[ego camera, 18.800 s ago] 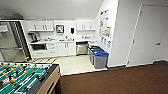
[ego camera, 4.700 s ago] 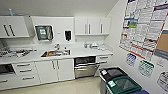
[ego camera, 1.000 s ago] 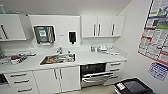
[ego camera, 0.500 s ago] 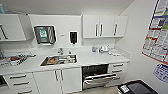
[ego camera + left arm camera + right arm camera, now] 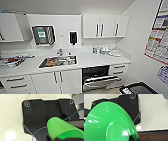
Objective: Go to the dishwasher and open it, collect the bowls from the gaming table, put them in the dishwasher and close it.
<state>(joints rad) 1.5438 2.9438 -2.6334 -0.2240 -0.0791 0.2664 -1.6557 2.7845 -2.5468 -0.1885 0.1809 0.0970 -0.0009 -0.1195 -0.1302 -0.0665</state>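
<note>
The dishwasher (image 5: 100,82) sits under the white counter, right of the sink. Its steel door hangs partly lowered and a dark interior shows above it. In the left wrist view a bright green bowl (image 5: 60,127) is close to the camera, above a pale floor, with my left gripper (image 5: 50,137) shut on its lower edge. In the right wrist view a shallow bright green bowl (image 5: 109,124) shows its underside, with my right gripper (image 5: 132,137) shut on its rim. The gaming table is out of view.
A steel sink (image 5: 57,61) is set in the counter (image 5: 92,61), with white dishes (image 5: 105,50) at its right end. White cupboard doors and drawers (image 5: 120,70) flank the dishwasher. A black bin (image 5: 138,89) stands at the lower right, by a wall with posters (image 5: 160,42).
The whole head view has shifted slightly, so the camera has moved a little. The dishwasher door stays partly lowered.
</note>
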